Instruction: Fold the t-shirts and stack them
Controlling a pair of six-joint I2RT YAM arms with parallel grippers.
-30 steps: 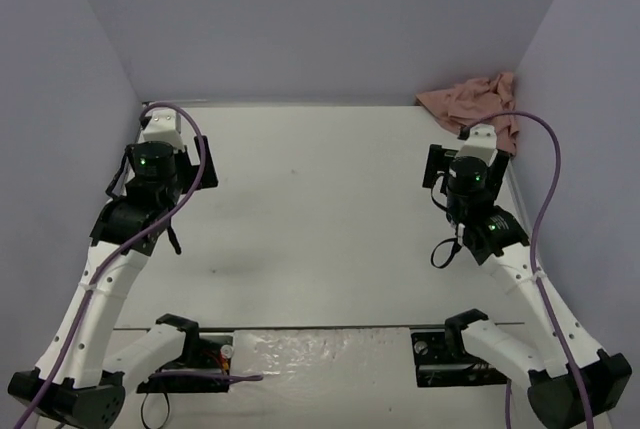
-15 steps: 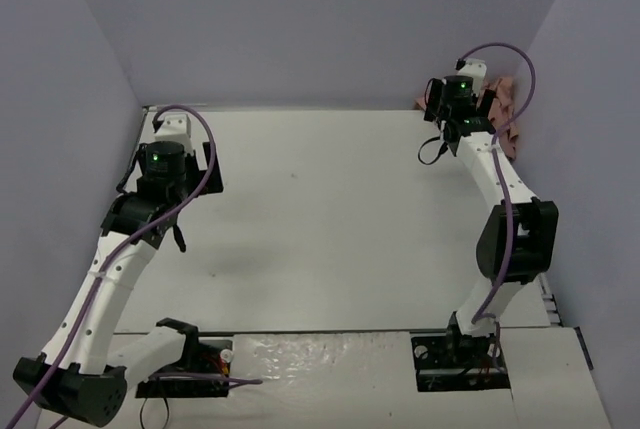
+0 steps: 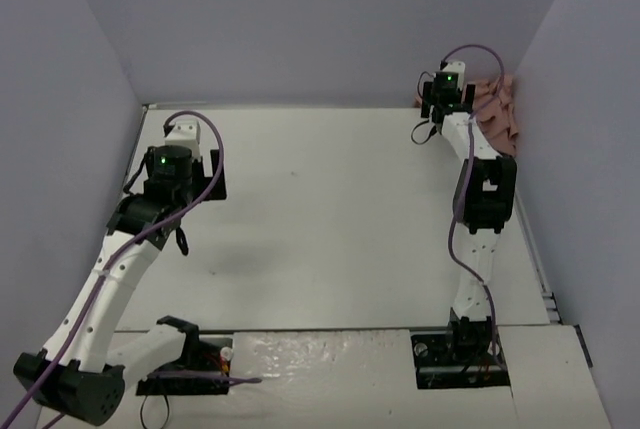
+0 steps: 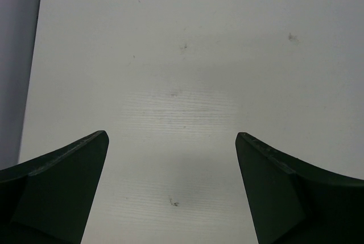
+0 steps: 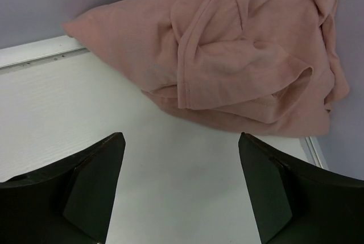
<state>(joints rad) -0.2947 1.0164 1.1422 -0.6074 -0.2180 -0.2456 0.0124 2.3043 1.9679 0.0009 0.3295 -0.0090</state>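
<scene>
saw the pink t-shirt (image 5: 239, 56) bunched in the far right corner of the tabletop (image 3: 330, 209), against the walls. found right jaws spread, just short of it, holding nothing. found left jaws spread too, over the left side, well apart.

Soft, even overhead light, bright and almost shadowless.
In the top view the matte white table (image 3: 320, 219) carries only faint, blurred grey shadows, and the glossy white strip (image 3: 320, 349) at its near edge catches patchy glare. The left wrist view shows fine horizontal banding on the tabletop. In the right wrist view the crumpled dusty-pink cotton t-shirt (image 5: 244, 56) is sharp, its folds gently shaded.
</scene>
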